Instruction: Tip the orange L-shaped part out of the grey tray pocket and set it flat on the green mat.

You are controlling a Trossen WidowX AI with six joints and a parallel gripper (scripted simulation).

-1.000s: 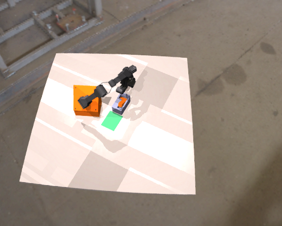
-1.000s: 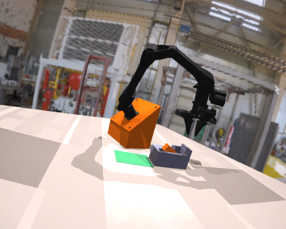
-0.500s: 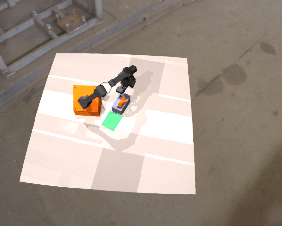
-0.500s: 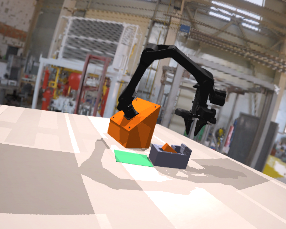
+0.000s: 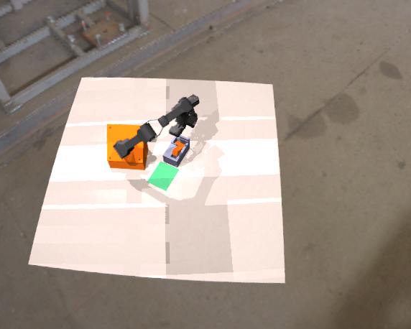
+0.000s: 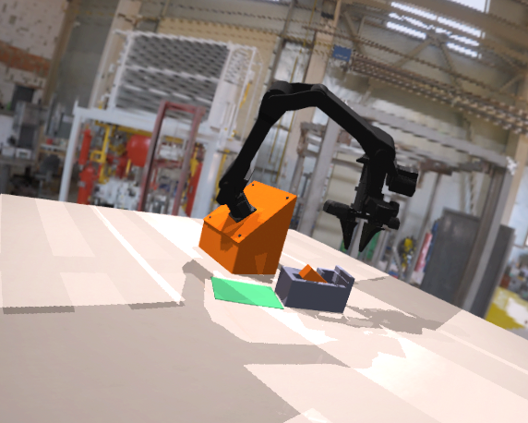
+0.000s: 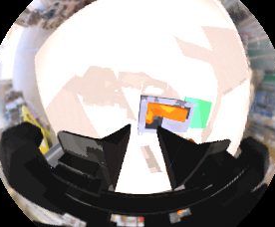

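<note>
- Hovering the end effector (image 5: 183, 126) (image 6: 355, 249) (image 7: 144, 127) above the grey tray (image 5: 171, 161) (image 6: 317, 296) (image 7: 142, 112), well clear of its rim, with fingers pointing down.
- Showing a moderate gap between the two fingertips, partway open, with nothing gripped between them.
- Leaving the orange L-shaped part (image 5: 178, 148) (image 6: 309, 273) (image 7: 167, 112) in the tray, untouched by the fingers.
- Tilting that part in the pocket: plain end up above the rim on the side towards the green mat (image 5: 163, 176) (image 6: 246, 293) (image 7: 200, 113), L-shaped end low, on the side away from it.
- Resting the tray upright on the pale surface (image 5: 252, 158) (image 6: 121, 351) (image 7: 101, 50), just beside the mat.
- Spreading the mat flat on the surface, at the tray's end nearest the raised end of the part, with no part set down on it.
- Reaching out with the black arm (image 5: 174, 115) (image 6: 352, 125) from the sloped top of an orange block (image 5: 126, 165) (image 6: 255, 254), up and over, then down towards the tray.
- Standing that block on the surface near both mat and tray, apart from the tray.
</note>
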